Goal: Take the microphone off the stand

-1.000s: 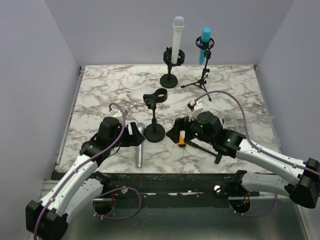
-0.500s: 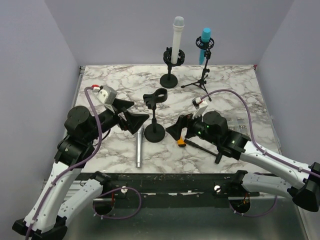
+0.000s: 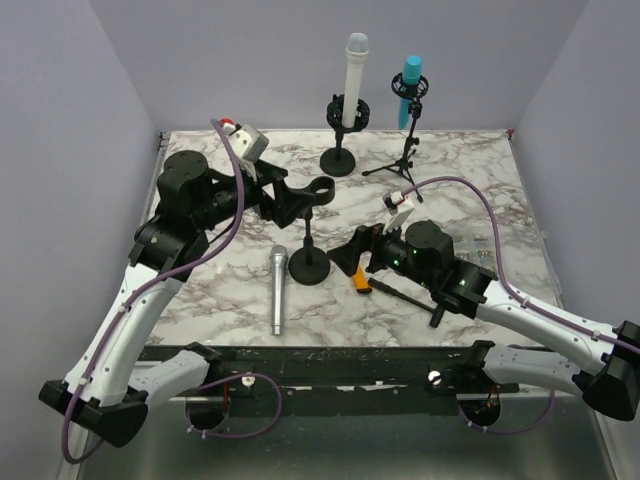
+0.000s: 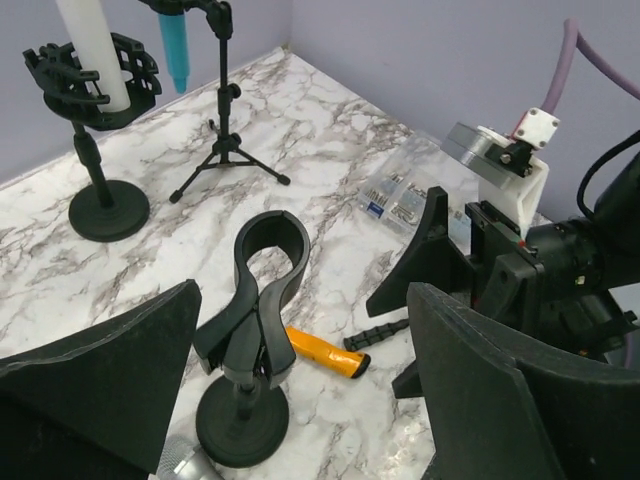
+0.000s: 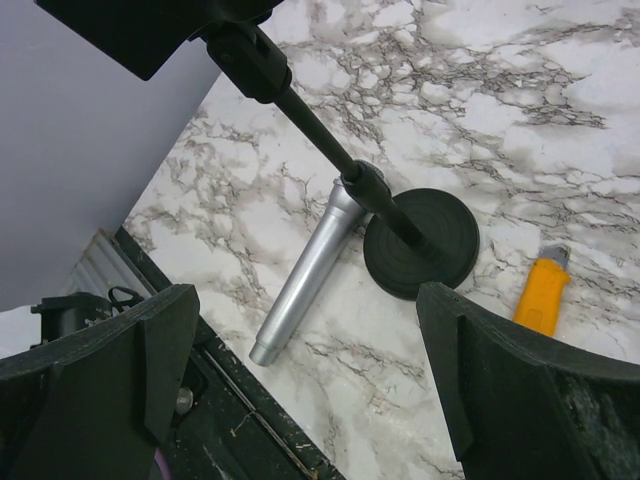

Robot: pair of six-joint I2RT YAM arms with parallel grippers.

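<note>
Two sets of fingers stand wide apart and hold nothing. The left fingers [image 3: 288, 198] hang high, level with the top of the stand [image 3: 311, 264] and at its nine o'clock side. The right fingers [image 3: 352, 262] hang well above the tabletop [image 3: 470, 190], at three o'clock of the stand's base.

We see the silver microphone [image 3: 277, 292] lying flat on the marble, touched by neither set of fingers. Its mesh head lies just beside the base at about nine o'clock, and its body runs away toward six o'clock. The right wrist view shows the same: the microphone lies beside the round base, apart from the pole. The clip [image 4: 262, 300] at the top of the stand is empty, its ring open to the air.

By our reading the main work is done, since microphone and stand are apart. What may be left is for the left fingers to close on the stand's clip. An orange knife [image 3: 362, 279] lies below the right fingers at four o'clock of the base.

Toward twelve o'clock a white microphone [image 3: 355, 82] and a teal microphone [image 3: 411, 88] sit in stands of their own. We cannot tell whether the task counts them.
</note>
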